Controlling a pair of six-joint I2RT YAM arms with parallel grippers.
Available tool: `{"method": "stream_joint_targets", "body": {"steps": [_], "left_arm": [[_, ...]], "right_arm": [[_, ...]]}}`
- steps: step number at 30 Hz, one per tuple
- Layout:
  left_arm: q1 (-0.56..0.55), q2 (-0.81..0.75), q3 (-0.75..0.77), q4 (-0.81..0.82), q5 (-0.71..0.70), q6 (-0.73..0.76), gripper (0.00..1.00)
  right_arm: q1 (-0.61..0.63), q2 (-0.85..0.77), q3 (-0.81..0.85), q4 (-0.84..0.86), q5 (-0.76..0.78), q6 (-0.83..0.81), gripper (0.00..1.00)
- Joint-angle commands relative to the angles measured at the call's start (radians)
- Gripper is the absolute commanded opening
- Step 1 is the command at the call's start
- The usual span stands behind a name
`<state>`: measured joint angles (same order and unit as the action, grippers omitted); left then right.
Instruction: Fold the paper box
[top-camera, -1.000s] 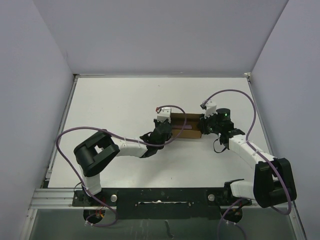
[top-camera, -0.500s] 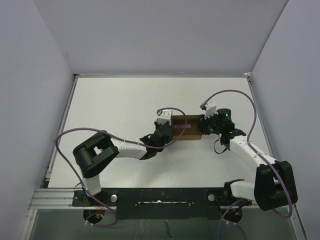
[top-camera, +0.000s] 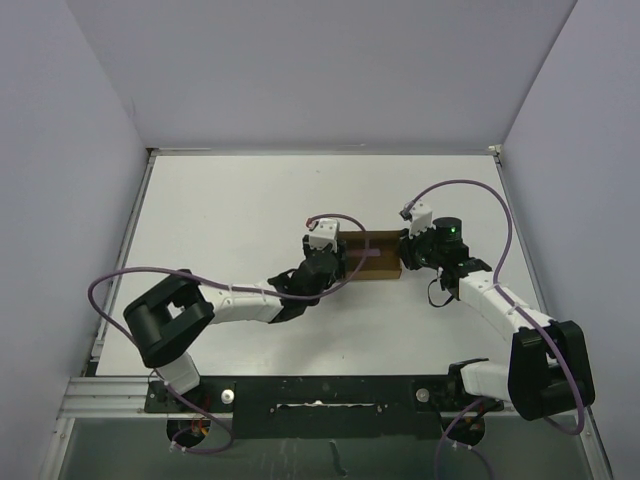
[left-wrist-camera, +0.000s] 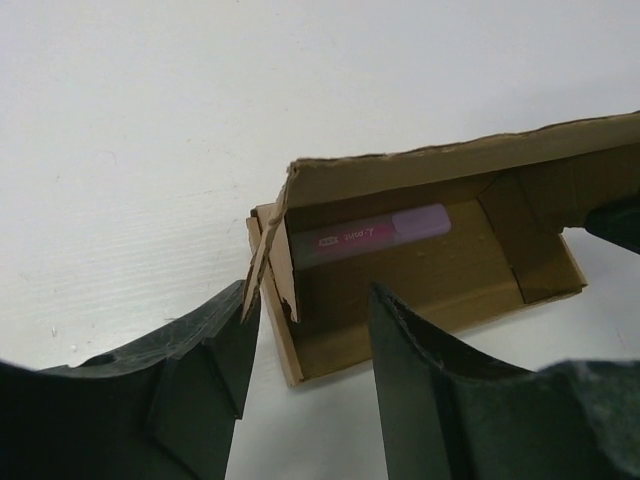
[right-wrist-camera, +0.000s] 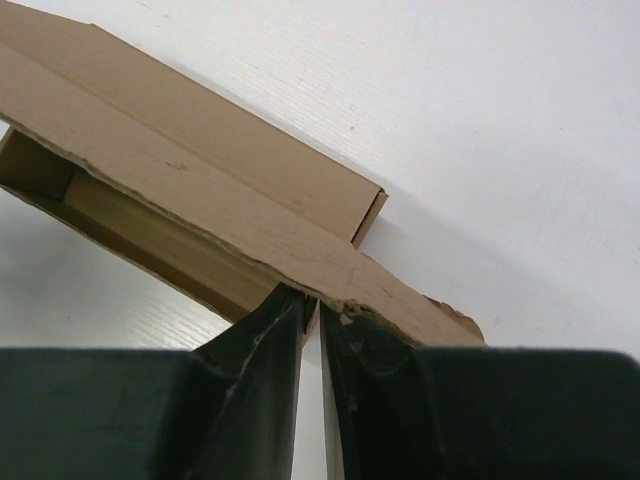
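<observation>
The paper box (top-camera: 377, 256) is a long brown cardboard carton lying on the white table between my two grippers. In the left wrist view the paper box (left-wrist-camera: 440, 280) is open toward the camera, with a purple marker lying inside it and a torn end flap (left-wrist-camera: 268, 258). My left gripper (left-wrist-camera: 312, 295) is open, its fingers either side of the box's near left corner. In the right wrist view my right gripper (right-wrist-camera: 312, 303) is shut on the edge of the box (right-wrist-camera: 200, 190) at its right end, under the lid flap.
The white table (top-camera: 230, 210) is closed in by pale lilac walls at the back and both sides. Purple cables (top-camera: 470, 190) loop off both arms. The arms' base rail (top-camera: 320, 395) runs along the near edge.
The left arm's elbow has swung out to the left and its gripper has edged left along the box. The box's top flap now lies lower over the opening. The right gripper has kept its hold.
</observation>
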<state>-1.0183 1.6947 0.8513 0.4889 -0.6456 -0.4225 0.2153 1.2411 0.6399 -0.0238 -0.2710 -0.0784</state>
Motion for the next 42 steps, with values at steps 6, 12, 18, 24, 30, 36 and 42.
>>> {"method": "stream_joint_targets", "body": {"steps": [6, 12, 18, 24, 30, 36, 42], "left_arm": [[-0.003, -0.226, -0.062, -0.052, 0.089, -0.049, 0.55], [-0.001, -0.368, -0.107, -0.061, 0.216, 0.012, 0.7], [0.083, -0.464, -0.057, -0.153, 0.357, 0.043, 0.85], [0.231, -0.383, 0.087, -0.251, 0.584, 0.018, 0.8], [0.288, -0.223, 0.236, -0.285, 0.711, 0.032, 0.66], [0.314, -0.045, 0.359, -0.322, 0.819, 0.041, 0.53], [0.319, 0.04, 0.378, -0.323, 0.894, 0.028, 0.48]], "right_arm": [[-0.002, 0.011, 0.015, 0.038, 0.014, -0.005, 0.08], [0.002, 0.018, 0.017, 0.04, 0.013, -0.003, 0.07], [0.004, 0.022, 0.017, 0.041, 0.01, -0.004, 0.07], [0.006, 0.023, 0.017, 0.042, 0.007, -0.005, 0.07], [0.007, 0.023, 0.016, 0.044, 0.0, -0.008, 0.07], [0.006, 0.02, 0.018, 0.04, -0.012, -0.016, 0.08], [-0.003, 0.008, 0.021, 0.027, -0.037, -0.036, 0.11]]}}
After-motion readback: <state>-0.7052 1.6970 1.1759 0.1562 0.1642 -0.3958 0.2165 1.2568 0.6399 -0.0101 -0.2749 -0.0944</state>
